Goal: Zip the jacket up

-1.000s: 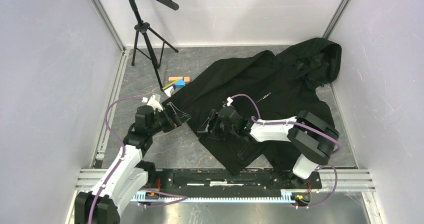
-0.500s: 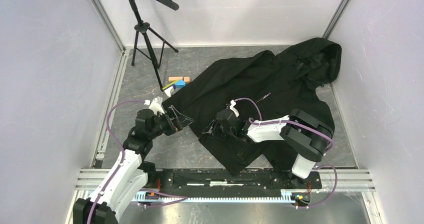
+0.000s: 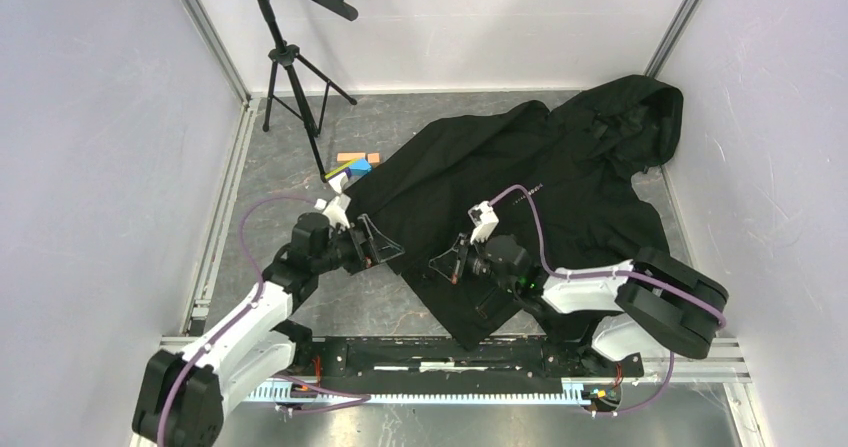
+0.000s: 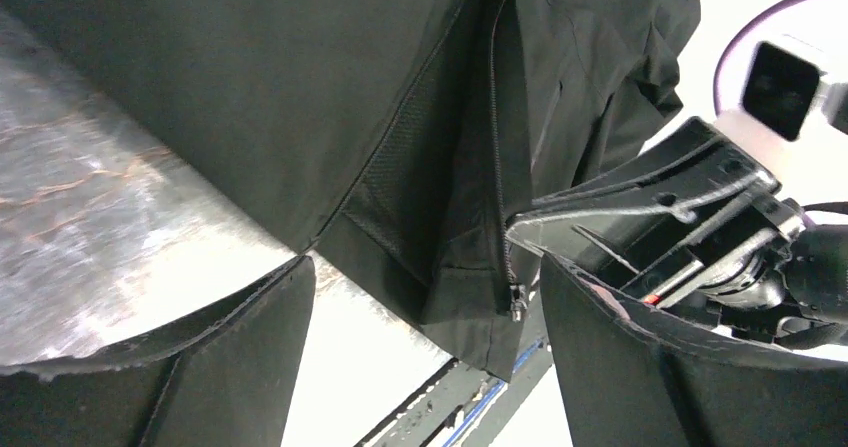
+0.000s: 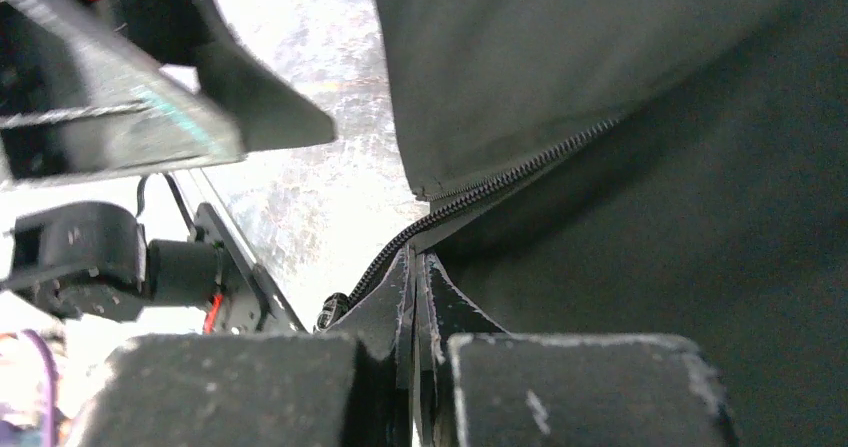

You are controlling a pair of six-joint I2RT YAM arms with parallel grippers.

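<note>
The black hooded jacket (image 3: pixel 540 182) lies spread across the table, hood at the far right and hem toward the near edge. Its front zip (image 4: pixel 495 147) runs down to a small slider (image 4: pixel 516 303) near the hem corner, which hangs raised off the table. My right gripper (image 3: pixel 447 267) is shut on the jacket's front edge; in the right wrist view its fingertips (image 5: pixel 415 267) pinch the fabric right beside the zip teeth (image 5: pixel 500 182). My left gripper (image 3: pixel 385 252) stands open just left of that corner, its fingers (image 4: pixel 200 367) on either side of the hem without touching it.
A black tripod stand (image 3: pixel 290 62) rises at the back left. Small coloured blocks (image 3: pixel 355 162) lie by the jacket's left sleeve. A metal rail (image 3: pixel 450 352) runs along the near edge. White walls close in both sides.
My right gripper has shut on the jacket's zip edge and has risen a little. The left gripper has moved right, up to the hem corner.
</note>
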